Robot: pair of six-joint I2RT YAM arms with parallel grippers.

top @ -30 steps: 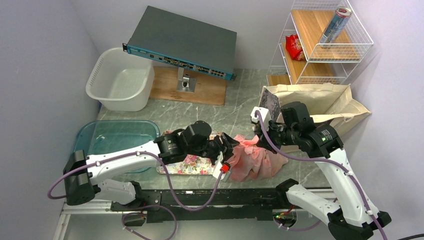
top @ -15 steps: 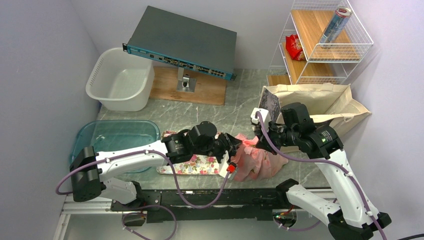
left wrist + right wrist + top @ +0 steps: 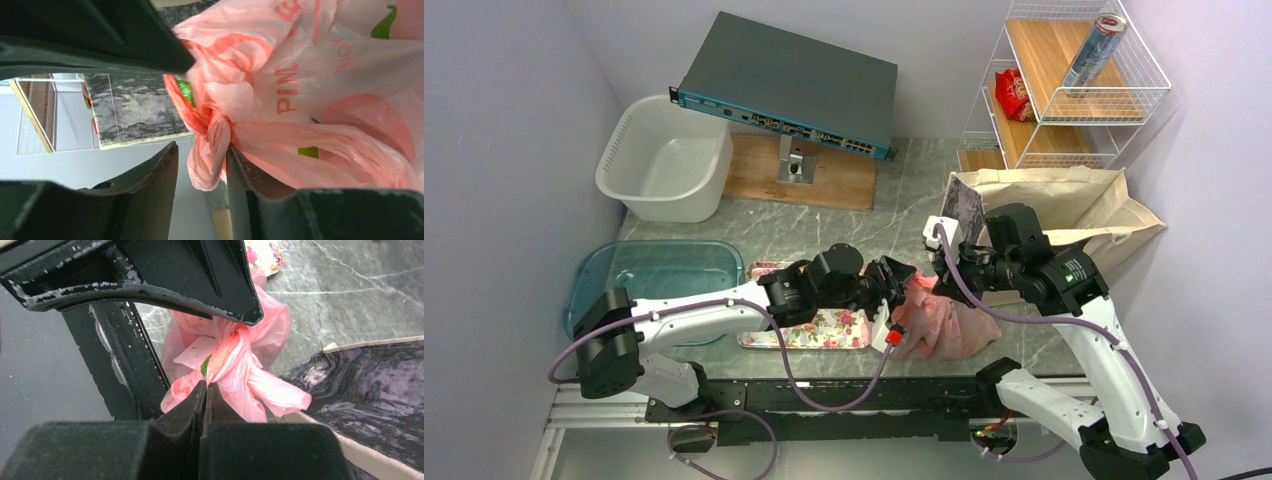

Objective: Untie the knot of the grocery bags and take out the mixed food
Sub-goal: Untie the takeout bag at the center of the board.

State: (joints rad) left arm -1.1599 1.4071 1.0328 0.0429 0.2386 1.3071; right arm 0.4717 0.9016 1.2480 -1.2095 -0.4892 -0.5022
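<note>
At the far left of the worktop (image 3: 874, 215) sit a white basin (image 3: 624, 140) and, nearer, a teal tub (image 3: 624, 255). Neither holds any food that can be seen. The left arm reaches rightward over a floral tray (image 3: 824, 330). The left gripper (image 3: 201, 147) has its jaws a little apart, straddling a loose lobe of the knot (image 3: 215, 120). One finger touches the plastic, but the jaws are not clamped on it. The knot sits between the two grippers, at the top left of the pink plastic bag (image 3: 944, 325), which lies on the near part of the worktop just right of the tray. Green patches show through the film, but it cannot be told whether they are food or print. From the right, the right gripper (image 3: 205, 385) has its jaws pressed together, apparently pinching a fold of the knot (image 3: 230, 350) at their tips. Behind it the canvas tote (image 3: 1084, 200) lies open, its contents unseen, with a wire rack (image 3: 1064, 100) at the far right. The step in hand looks like the untying, which is barely begun: the knot is still bunched tight and no food is out. The next move probably calls for the left jaws to close on their lobe. The grippers would then pull apart gently, since the thin film could tear or slip.
</note>
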